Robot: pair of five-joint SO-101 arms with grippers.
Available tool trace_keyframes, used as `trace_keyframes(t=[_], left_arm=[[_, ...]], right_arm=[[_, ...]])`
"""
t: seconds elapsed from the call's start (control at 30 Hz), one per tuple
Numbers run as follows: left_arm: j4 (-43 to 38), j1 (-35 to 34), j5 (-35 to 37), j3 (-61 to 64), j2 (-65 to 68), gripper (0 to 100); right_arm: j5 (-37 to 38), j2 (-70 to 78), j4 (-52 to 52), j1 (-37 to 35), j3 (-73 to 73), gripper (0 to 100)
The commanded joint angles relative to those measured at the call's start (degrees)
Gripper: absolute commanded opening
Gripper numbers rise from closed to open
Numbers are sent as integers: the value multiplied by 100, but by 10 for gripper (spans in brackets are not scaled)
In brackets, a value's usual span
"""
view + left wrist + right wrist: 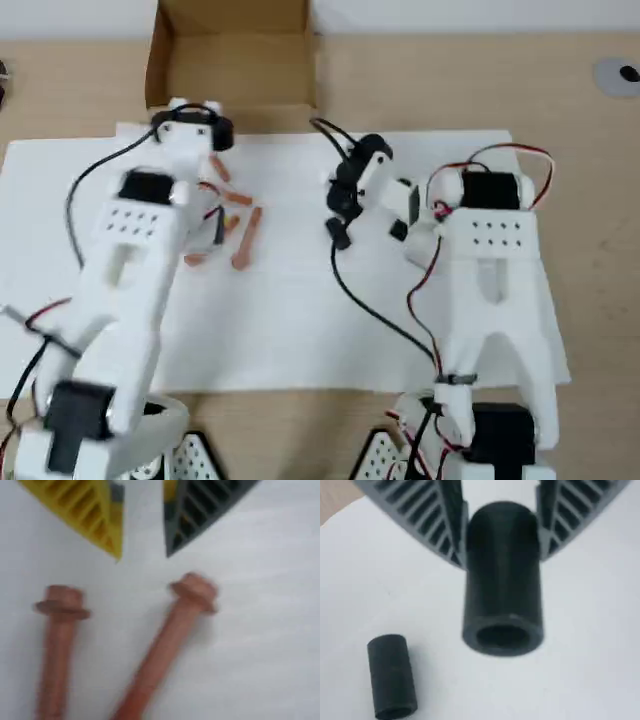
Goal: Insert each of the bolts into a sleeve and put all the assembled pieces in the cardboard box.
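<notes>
Two reddish-brown bolts [60, 640] [170, 635] lie side by side on white paper, heads toward my left gripper [142, 555], which hangs open just above them with one yellow and one grey finger. In the high view several bolts [246, 238] are scattered beside the left arm. My right gripper [500, 562] is shut on a black sleeve [502, 600], held off the paper with its open bore facing the camera. A second black sleeve [392, 682] lies loose on the paper close by [338, 237]. The cardboard box [160, 60] stands open at the back left.
A white paper sheet [300, 320] covers the middle of the wooden table [580, 200]. Black and red cables [380, 315] trail over the sheet between the two arms. The box sits just behind the left arm's wrist.
</notes>
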Motion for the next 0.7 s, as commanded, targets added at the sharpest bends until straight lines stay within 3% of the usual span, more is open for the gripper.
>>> trace_keyframes(t=[0.0,0.1,0.67], left_arm=[[-35,369,132,-475,444,82],[-264,510,273,-440,840,124],[-1099,448,519,-440,1560,124]], right_arm=[[-193,-259,-114,-66,31,11],[-273,-277,-114,-57,13,11],[-273,-259,-114,-48,22,11]])
